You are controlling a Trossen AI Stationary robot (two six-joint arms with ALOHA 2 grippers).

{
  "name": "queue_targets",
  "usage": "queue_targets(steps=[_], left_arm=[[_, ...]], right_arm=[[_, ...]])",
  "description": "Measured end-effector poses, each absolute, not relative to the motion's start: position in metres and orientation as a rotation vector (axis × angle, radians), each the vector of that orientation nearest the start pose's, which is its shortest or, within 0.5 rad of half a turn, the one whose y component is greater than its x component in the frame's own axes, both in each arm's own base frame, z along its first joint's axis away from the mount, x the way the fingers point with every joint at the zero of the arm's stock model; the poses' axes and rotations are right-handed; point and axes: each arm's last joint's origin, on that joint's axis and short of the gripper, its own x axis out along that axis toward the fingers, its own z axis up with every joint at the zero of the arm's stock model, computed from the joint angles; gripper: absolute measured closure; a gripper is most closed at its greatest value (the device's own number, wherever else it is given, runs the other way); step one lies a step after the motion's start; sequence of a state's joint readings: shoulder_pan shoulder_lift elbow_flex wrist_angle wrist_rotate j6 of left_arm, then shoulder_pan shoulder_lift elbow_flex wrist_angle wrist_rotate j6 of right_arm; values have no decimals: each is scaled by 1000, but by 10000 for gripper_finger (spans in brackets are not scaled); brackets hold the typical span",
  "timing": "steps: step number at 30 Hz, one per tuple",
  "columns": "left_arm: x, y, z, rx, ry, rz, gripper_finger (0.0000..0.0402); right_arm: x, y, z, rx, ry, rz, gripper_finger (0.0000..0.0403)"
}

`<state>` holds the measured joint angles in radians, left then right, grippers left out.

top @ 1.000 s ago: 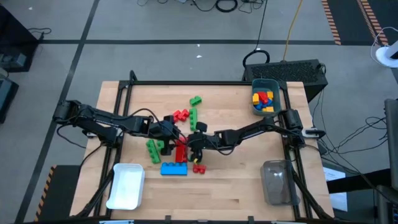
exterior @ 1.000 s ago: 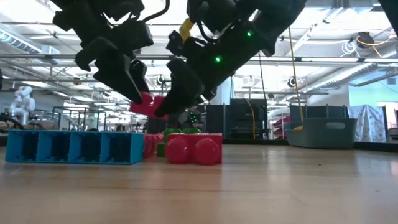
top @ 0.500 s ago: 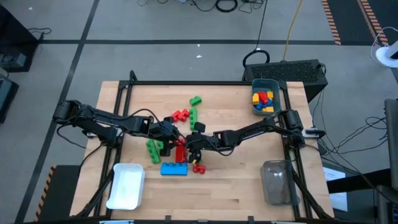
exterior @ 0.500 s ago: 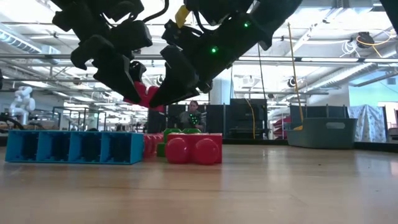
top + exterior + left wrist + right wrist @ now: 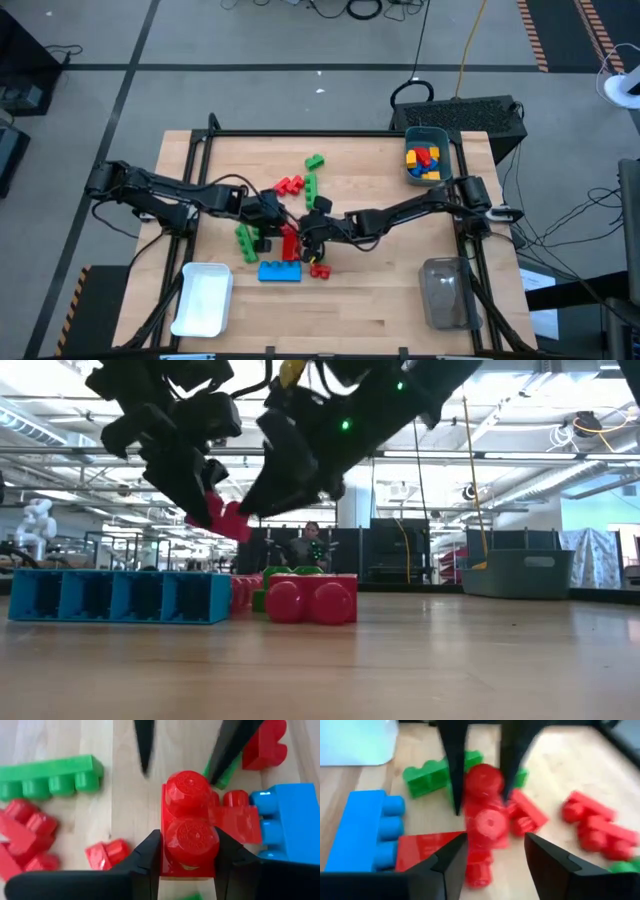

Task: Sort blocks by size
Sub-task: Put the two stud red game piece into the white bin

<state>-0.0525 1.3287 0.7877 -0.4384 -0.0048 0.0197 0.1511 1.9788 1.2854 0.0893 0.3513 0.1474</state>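
A red two-stud brick [image 5: 190, 820] hangs above the middle of the table with my left gripper [image 5: 187, 837] shut on it. My right gripper [image 5: 495, 837] faces it, open, its fingers [image 5: 145, 750] spread wide of the brick's other end and touching nothing. In the low view the brick [image 5: 228, 520] is tilted, clear of the wood, between my left gripper [image 5: 200, 495] and my right gripper [image 5: 275, 480]. Below and around lie a blue brick [image 5: 279, 271], a green bar [image 5: 245, 243], a flat red piece [image 5: 235, 822] and other red blocks [image 5: 290, 185]. My left gripper pinches the red brick between its two fingers, one on each long side [image 5: 165, 850], at the stud nearest the wrist. The fingers slant down from the table's left and lie along the brick. The brick is lifted clear of the table and tilted.
A teal bin [image 5: 443, 155] with yellow, red and blue blocks stands at the far right. A white bin [image 5: 203, 298] sits at the near left, a clear bin [image 5: 445, 292] at the near right. Green blocks [image 5: 313, 172] lie farther back. A black metal frame edges the table.
My left gripper has shut on the red brick and tipped a little. My right gripper, which held the brick, has opened, let go and risen slightly. The brick stays in the air, now in the left gripper alone.
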Motion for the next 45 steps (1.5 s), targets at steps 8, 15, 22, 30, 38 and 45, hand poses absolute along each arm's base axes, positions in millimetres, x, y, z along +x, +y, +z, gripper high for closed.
queue_targets(steps=[8,15,22,30,38,45], left_arm=[[235,-16,223,-52,1123,48,312],[202,-28,248,-134,1222,105,313],[169,-39,262,-240,1340,82,313],[143,-62,268,-422,1466,6,313],[127,-87,269,-484,1537,-17,314],[115,-104,272,-506,1586,-35,314]], right_arm=[[412,66,212,-64,515,-387,189],[414,47,203,-103,567,-380,194],[424,6,209,-49,511,-241,205],[441,-37,187,-71,456,-204,206],[477,-59,142,-152,554,-140,206],[492,-60,143,-223,679,-89,206]])
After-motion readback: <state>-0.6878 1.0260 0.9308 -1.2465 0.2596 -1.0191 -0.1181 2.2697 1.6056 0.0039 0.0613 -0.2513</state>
